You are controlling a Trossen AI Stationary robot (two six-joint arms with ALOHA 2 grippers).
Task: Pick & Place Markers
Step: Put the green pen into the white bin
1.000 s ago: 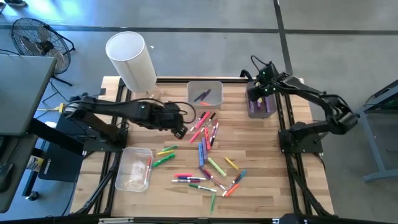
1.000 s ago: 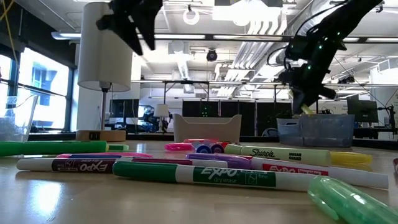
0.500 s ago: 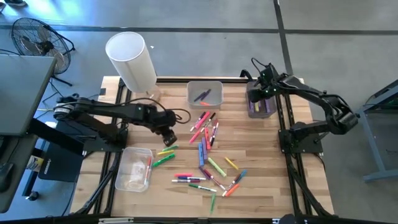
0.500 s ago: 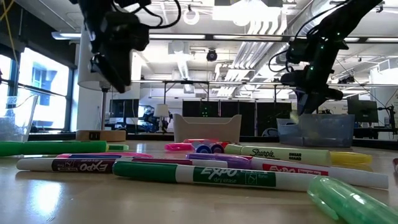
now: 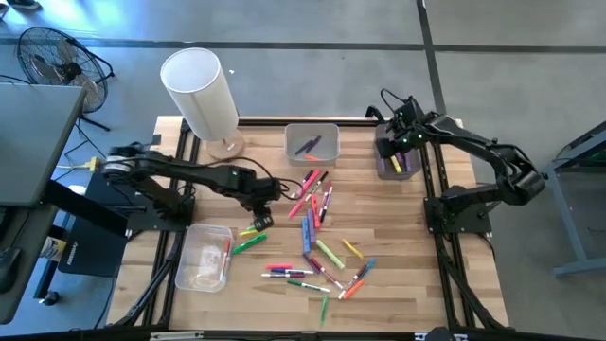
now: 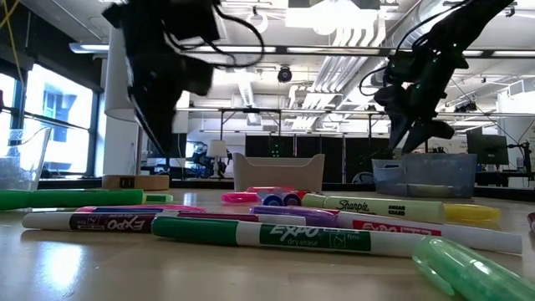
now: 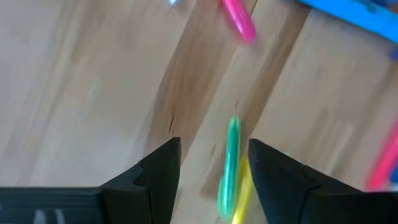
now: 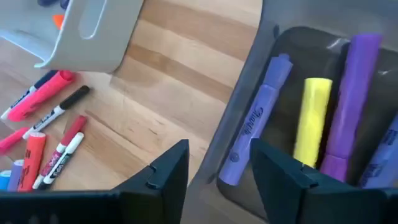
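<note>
Wooden bench: slatted surface carrying the scattered thin coloured marker pens, spread loose for one-by-one picking.
Left pincer: fingers parted and empty, poised directly over a green marker pen lying against a yellow one, judged a lining-up for a grasp.
Right pincer: fingers apart, nothing held, hung at the rim of the clear rectangular plastic bin.
Bin contents: yellow highlighter and purple ones lying just beyond the right pincer, judged sorted.

The wooden table carries scattered markers, 3 bins (clear plastic) and a lamp.
</note>
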